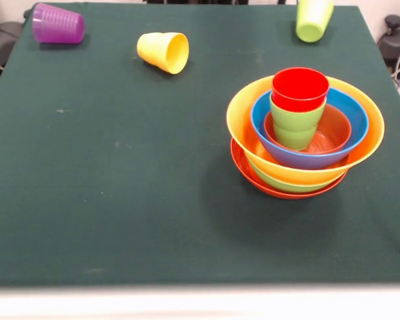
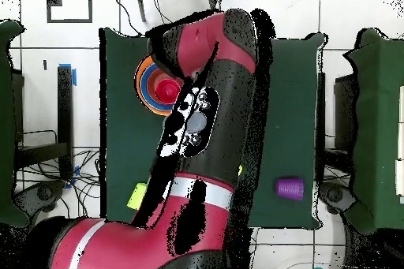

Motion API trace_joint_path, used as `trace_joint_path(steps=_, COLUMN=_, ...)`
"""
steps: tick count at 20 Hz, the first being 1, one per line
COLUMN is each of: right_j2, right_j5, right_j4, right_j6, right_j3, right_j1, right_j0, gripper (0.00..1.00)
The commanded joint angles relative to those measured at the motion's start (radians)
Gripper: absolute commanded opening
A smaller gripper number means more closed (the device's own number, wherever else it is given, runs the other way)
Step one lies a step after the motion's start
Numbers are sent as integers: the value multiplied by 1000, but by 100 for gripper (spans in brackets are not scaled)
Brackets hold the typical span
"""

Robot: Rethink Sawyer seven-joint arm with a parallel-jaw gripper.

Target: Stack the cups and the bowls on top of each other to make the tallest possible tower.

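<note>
On my front feed the tower (image 1: 305,133) stands on the right half of the dark green table (image 1: 120,200). At its base is the wide red-orange bowl (image 1: 280,190), with a green bowl (image 1: 287,183) nested in it so that only a thin strip of rim shows. The large orange-yellow bowl (image 1: 243,127) sits in that, tilted a little, and holds the blue bowl (image 1: 350,110), which in turn holds the small orange bowl (image 1: 333,130). A light green cup (image 1: 295,127) stands upright in the small orange bowl, and the red cup (image 1: 300,89) is nested in it, mouth up. Three cups lie apart from the pile along the far side of the table: the purple cup (image 1: 57,24) on its side at the left corner, the yellow cup (image 1: 163,51) on its side a little way in, its mouth turned toward the right, and a second light green cup (image 1: 313,19) at the top edge on the right, cut off by the frame. From overhead, the red and black arm (image 2: 201,116) covers much of the table, reaching beside the tower. I see no gripper in either feed, so its state is not visible to me.
</note>
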Motion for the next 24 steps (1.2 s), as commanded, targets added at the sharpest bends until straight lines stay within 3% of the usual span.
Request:
trace_joint_path(steps=1, right_j2=40, right_j5=128, right_j4=15, right_j6=151, right_j3=-220, right_j1=126, right_j0=4, gripper=100)
trace_joint_path(steps=9, right_j2=52, right_j5=173, right_j4=44, right_j6=113, right_j3=-449, right_j1=266, right_j0=-33, gripper=100)
trace_joint_path(steps=17, right_j2=15, right_j5=233, right_j4=69, right_j6=82, right_j3=-585, right_j1=344, right_j0=-54, gripper=100)
trace_joint_path(steps=24, right_j2=-31, right_j5=266, right_j4=79, right_j6=39, right_j3=-550, right_j1=323, right_j0=-45, gripper=100)
